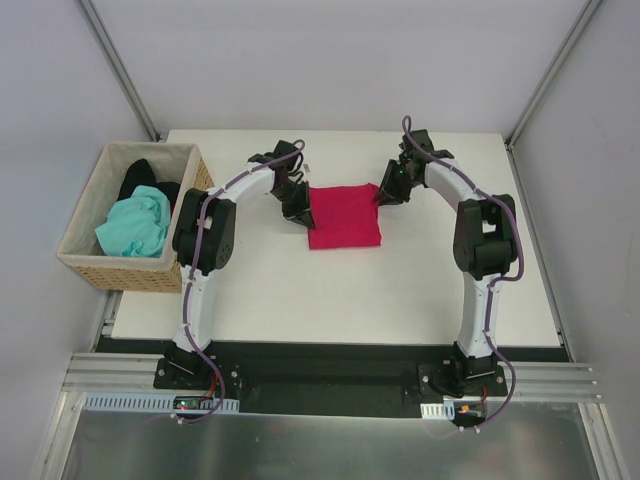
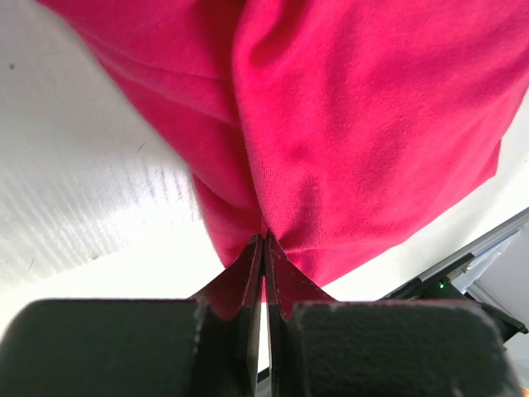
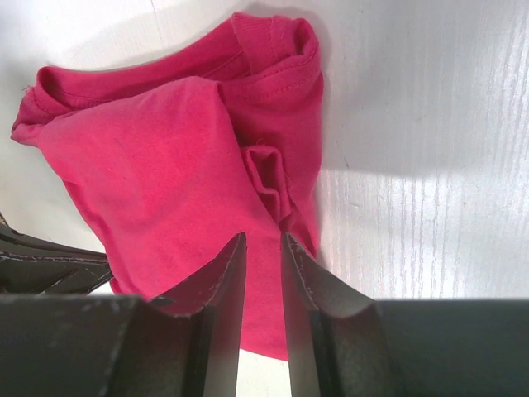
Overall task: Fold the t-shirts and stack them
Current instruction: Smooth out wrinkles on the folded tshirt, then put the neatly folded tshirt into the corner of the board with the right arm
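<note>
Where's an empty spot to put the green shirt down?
Bare table lies between the left arm and right arm, nearer than the crimson t-shirt. It's crowded at that shirt's sides, where the left gripper and right gripper sit.

No text, label, brand or number could be read in any view. Any markings were too small to tell.

A white bench [image 1: 400, 290] fills the middle of the overhead view, its surface bare and faintly streaked where the wrist views catch it. A tan woven wicker basket [image 1: 120, 272] stands at the bench's left edge, toward the far side. Along the near edge runs a black base plate [image 1: 330, 365], flanked by aluminium rails [image 1: 100, 372], with a dull metal sheet [image 1: 320, 445] below them. Grey walls [image 1: 330, 60] close in the far side, with slanted aluminium posts [image 1: 120, 65] at the corners.
</note>
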